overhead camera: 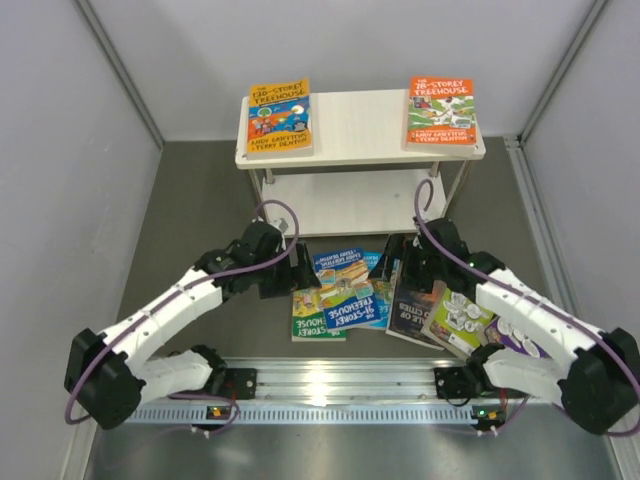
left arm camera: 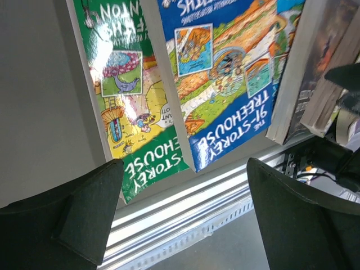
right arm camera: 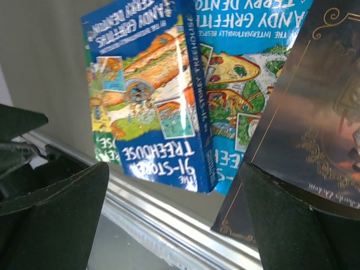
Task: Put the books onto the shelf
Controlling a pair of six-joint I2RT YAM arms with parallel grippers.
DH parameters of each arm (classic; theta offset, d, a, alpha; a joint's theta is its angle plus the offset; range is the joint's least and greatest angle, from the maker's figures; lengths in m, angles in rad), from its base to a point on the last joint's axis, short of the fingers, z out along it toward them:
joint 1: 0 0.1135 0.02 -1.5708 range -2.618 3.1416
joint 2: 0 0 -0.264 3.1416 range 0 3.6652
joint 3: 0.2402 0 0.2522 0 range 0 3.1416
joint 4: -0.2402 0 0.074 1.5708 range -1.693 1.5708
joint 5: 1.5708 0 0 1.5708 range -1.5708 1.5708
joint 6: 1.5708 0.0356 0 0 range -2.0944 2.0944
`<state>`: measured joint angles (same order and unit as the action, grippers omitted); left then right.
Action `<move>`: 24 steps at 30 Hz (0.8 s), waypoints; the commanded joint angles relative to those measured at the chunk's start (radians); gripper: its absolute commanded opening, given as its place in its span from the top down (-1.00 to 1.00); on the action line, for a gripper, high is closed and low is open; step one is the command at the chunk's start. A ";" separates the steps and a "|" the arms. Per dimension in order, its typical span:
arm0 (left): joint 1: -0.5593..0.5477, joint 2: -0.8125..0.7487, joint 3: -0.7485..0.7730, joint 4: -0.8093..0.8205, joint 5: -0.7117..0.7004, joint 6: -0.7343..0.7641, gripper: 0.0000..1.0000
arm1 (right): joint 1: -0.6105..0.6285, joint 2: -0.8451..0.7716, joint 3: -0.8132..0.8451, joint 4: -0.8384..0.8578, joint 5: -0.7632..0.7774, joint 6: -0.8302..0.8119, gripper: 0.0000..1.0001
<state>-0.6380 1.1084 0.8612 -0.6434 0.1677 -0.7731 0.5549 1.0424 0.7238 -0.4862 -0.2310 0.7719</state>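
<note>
1. Hovering over the heaped books (overhead camera: 372, 300) on the table (overhead camera: 200, 190), the left jaws and right jaws were both seen spread wide, pinching nothing.
2. Two orange books (overhead camera: 280, 117) were seen lying flat on the shelf (overhead camera: 360, 125), one at each end of its top board. The rest lay in front of it, between the arms.
3. The blue book (overhead camera: 345, 290), overlapping the green book (overhead camera: 312, 318), was judged the easiest pick, since its raised edge could be reached.
4. The dark book (overhead camera: 415, 312), close beside it, was best left undisturbed.
5. Open room was seen mid-board and on the lower tier. The near side was hemmed by the metal rail (overhead camera: 330, 375).
</note>
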 commanded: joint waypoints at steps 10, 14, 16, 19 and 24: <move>-0.014 0.192 -0.175 0.389 0.164 -0.074 -0.93 | 0.017 0.387 -0.041 0.425 -0.067 -0.022 -0.99; -0.014 0.309 -0.192 0.473 0.217 -0.078 -0.93 | 0.019 0.456 -0.079 0.509 -0.074 0.003 -1.00; -0.014 0.349 -0.214 0.519 0.257 -0.087 -0.93 | 0.019 0.493 -0.121 0.584 -0.090 0.032 -0.99; -0.012 0.427 -0.251 0.625 0.327 -0.126 -0.92 | 0.023 0.554 -0.190 0.741 -0.175 0.101 -0.99; -0.012 0.511 -0.277 0.725 0.388 -0.158 -0.88 | 0.046 0.628 -0.282 0.969 -0.272 0.204 -0.77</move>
<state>-0.6292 1.5120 0.6559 -0.0017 0.5865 -0.9436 0.5564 1.5543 0.5430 0.4591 -0.4194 0.9016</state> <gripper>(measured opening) 0.940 0.910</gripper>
